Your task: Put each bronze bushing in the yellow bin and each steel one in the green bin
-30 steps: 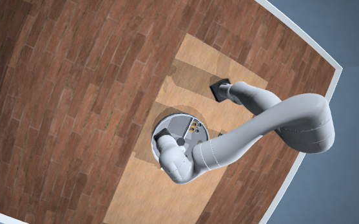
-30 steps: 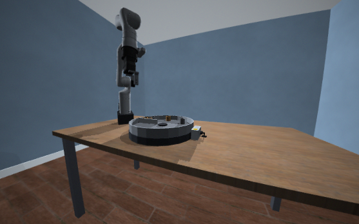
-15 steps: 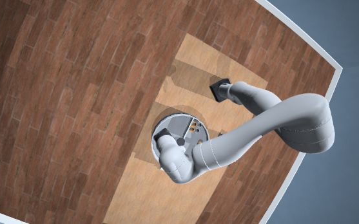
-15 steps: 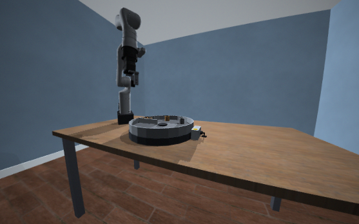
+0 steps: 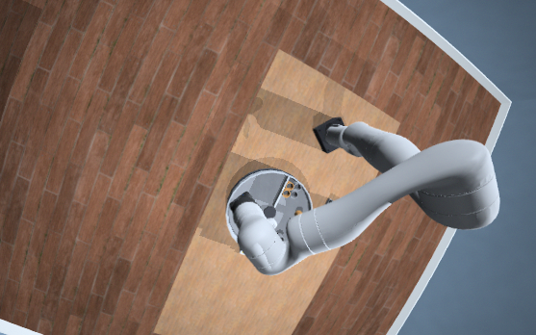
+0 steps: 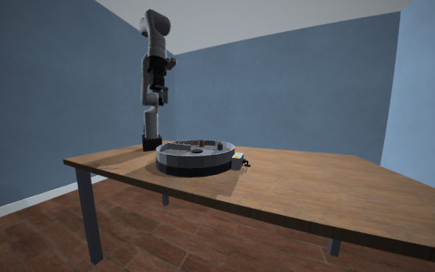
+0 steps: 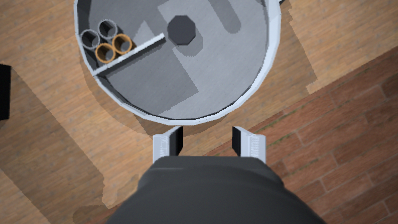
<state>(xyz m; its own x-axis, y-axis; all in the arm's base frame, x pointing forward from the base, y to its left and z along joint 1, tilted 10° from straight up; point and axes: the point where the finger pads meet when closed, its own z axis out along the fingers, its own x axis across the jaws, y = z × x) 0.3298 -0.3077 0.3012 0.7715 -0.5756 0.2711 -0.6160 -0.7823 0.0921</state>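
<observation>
The round grey turntable (image 5: 262, 182) (image 6: 194, 161) (image 7: 220, 82) has a raised rim. In the wrist view two bronze bushings (image 7: 131, 44) (image 7: 97, 53) and two steel bushings (image 7: 99, 29) (image 7: 82, 39) stand upright, clustered beside the white divider (image 7: 130, 55). Apart from them, a bronze bushing (image 5: 298, 212) (image 6: 201, 143) and a steel bushing (image 6: 219, 146) stand on the turntable. My gripper (image 6: 163, 98) (image 7: 207, 137) is open and empty, high above the turntable; the arm hides its fingers in the top view. The yellow and green bins are not visible.
A dark round hub (image 5: 269, 212) (image 6: 197, 151) (image 7: 181, 30) is at the turntable's centre. A small box (image 6: 237, 161) with a yellow label and a crank sits at its side. The black arm base (image 5: 328, 137) (image 6: 151, 143) (image 7: 4, 92) stands on the wooden table.
</observation>
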